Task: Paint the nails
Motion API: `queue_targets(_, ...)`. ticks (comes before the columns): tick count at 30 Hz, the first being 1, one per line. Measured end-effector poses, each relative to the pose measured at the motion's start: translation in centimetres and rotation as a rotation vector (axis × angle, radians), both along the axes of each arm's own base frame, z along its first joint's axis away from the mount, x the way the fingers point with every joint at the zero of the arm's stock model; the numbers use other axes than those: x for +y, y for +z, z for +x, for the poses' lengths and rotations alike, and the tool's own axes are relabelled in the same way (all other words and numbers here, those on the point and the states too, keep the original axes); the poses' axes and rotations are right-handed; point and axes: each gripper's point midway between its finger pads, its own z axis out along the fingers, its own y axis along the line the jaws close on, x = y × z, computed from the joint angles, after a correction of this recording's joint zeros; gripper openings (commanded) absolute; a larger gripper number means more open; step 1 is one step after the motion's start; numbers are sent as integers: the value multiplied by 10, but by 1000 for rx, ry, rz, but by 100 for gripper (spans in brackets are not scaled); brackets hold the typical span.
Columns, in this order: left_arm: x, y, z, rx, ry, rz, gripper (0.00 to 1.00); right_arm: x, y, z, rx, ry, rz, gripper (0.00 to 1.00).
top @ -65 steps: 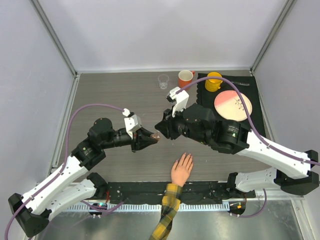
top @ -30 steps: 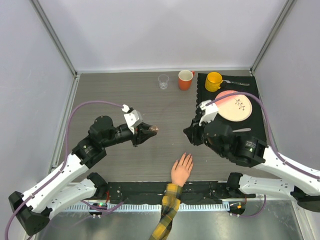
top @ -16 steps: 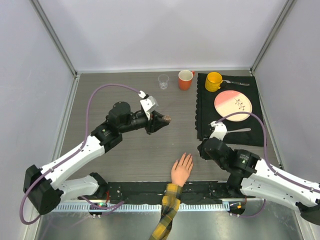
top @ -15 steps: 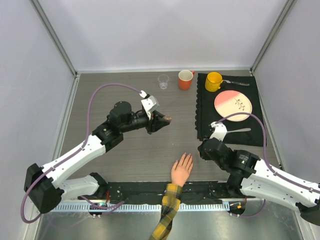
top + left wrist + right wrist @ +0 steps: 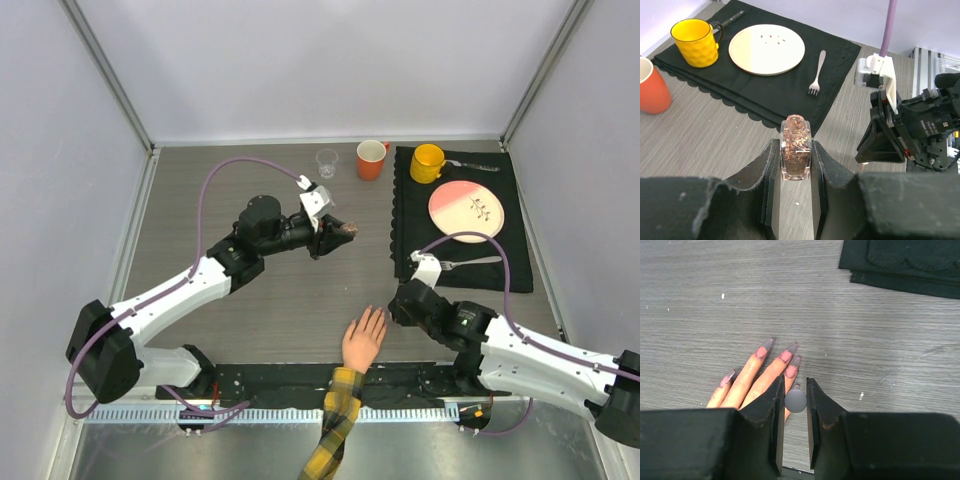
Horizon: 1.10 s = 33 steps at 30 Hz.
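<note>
The peach fake hand (image 5: 363, 338) with its plaid sleeve (image 5: 335, 430) lies palm down at the near edge. Its long nails (image 5: 786, 356) show pink patches near the cuticles and grey tips. My right gripper (image 5: 794, 382) hovers just over the fingertips, shut on a round grey brush cap (image 5: 795, 401); the brush below it is hidden. In the top view that gripper (image 5: 395, 308) sits right of the hand. My left gripper (image 5: 795, 150) is shut on a glittery copper polish bottle (image 5: 795, 135), held above mid-table (image 5: 345, 230).
A black mat (image 5: 500, 250) at the back right carries a pink plate (image 5: 466, 211), a fork (image 5: 470, 261) and a yellow mug (image 5: 427, 162). An orange mug (image 5: 371, 158) and a clear cup (image 5: 327, 162) stand by the far wall.
The left arm has carried the bottle farther right and away from the near edge. The right arm has drawn back and dropped low beside the hand's fingertips.
</note>
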Motion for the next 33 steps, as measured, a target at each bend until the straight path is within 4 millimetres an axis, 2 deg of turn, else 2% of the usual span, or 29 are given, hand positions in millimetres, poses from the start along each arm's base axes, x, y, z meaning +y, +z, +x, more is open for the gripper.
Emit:
queue_targets(8, -1, 1, 3, -48, -6, 10, 0, 9, -5, 2, 20, 17, 7, 1)
queue_targets(14, -3, -8, 6, -49, -8, 31, 0, 9, -16, -1, 56, 30, -30, 1)
queue_targets(33, -3, -8, 6, -57, -14, 32, 0, 11, -15, -2, 65, 40, -15, 1)
